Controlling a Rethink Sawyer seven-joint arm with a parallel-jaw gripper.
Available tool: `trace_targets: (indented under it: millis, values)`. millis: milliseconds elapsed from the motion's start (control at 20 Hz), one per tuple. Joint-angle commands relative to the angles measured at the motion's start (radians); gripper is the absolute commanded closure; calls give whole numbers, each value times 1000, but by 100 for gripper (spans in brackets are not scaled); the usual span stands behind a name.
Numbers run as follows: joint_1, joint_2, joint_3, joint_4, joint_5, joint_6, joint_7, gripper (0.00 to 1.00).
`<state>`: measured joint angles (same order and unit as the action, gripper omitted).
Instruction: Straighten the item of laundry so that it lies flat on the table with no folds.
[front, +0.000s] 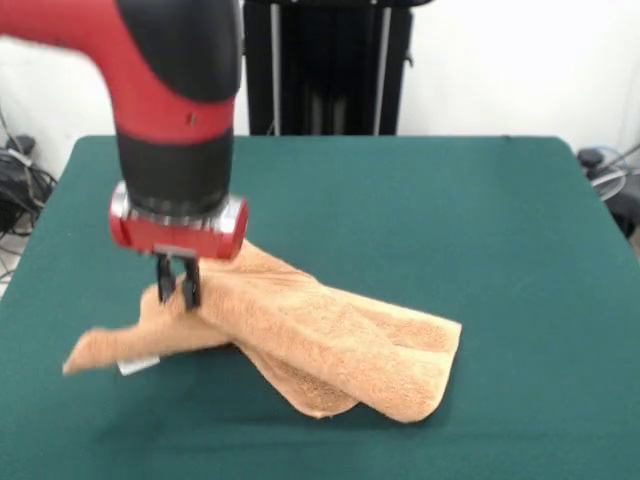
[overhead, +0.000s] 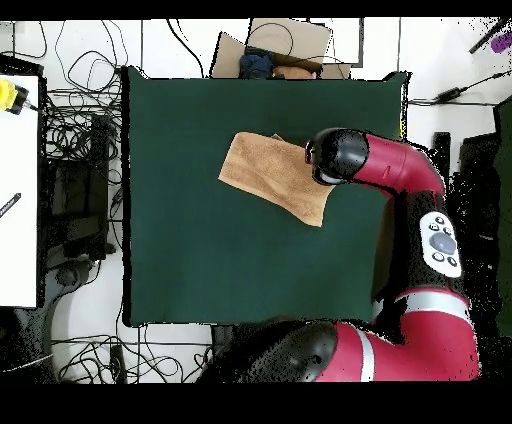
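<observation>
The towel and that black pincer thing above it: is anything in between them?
Nothing. In the front view the tool is closed right on a raised fold of the orange towel, lifting it.

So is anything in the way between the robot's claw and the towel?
No, nothing is. The gripper is already down on the towel, its fingers closed on a raised fold near one end. The green table around the towel shows nothing else.

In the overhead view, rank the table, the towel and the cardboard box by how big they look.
1. The table, by far the largest.
2. The towel, bunched and partly hidden under the arm.
3. The cardboard box, only partly visible beyond the table edge, so its rank against the towel is unsure.
</observation>
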<state>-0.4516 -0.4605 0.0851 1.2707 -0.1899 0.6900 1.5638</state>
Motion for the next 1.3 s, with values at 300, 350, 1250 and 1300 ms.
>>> trace_targets:
  millis: [300, 350, 1250, 1300]
  values:
    - [12, -166, 9, 317, -73, -86, 41, 100]
    - [10, -160, 11, 316, -73, -85, 42, 100]
    - [33, -285, 82, -178, -7, 716, -81, 100]
    - [32, -276, 91, -222, -15, 762, -87, 100]
